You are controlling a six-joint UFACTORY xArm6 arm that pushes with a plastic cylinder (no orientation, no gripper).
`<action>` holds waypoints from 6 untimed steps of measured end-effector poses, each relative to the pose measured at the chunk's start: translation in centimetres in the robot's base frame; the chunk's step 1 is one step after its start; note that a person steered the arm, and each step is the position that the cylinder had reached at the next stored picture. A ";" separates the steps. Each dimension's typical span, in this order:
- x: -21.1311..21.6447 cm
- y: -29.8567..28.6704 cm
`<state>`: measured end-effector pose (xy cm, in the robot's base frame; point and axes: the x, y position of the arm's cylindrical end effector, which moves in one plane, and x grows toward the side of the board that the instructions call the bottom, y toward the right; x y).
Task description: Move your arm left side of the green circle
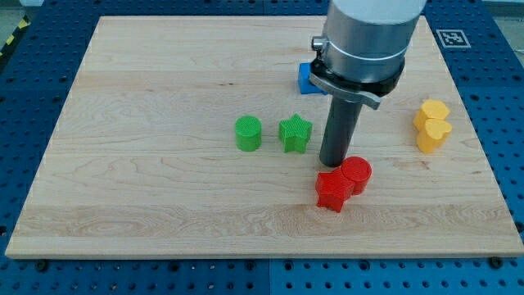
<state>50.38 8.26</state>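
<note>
The green circle [248,133] sits near the board's middle, with a green star [295,133] just to its right. My tip [332,164] is at the end of the dark rod, to the right of the green star and just above-left of a red star [333,190] and a red circle [356,174] that touch each other. The tip is well to the right of the green circle, with the star between them.
A blue block [306,77] is partly hidden behind the arm at the view's top. Two yellow blocks [431,124] sit touching near the board's right edge. The wooden board [147,74] lies on a blue perforated table.
</note>
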 end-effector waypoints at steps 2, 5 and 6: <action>0.4 -6.0; 2.9 -18.8; 1.9 -18.8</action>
<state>52.32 -10.49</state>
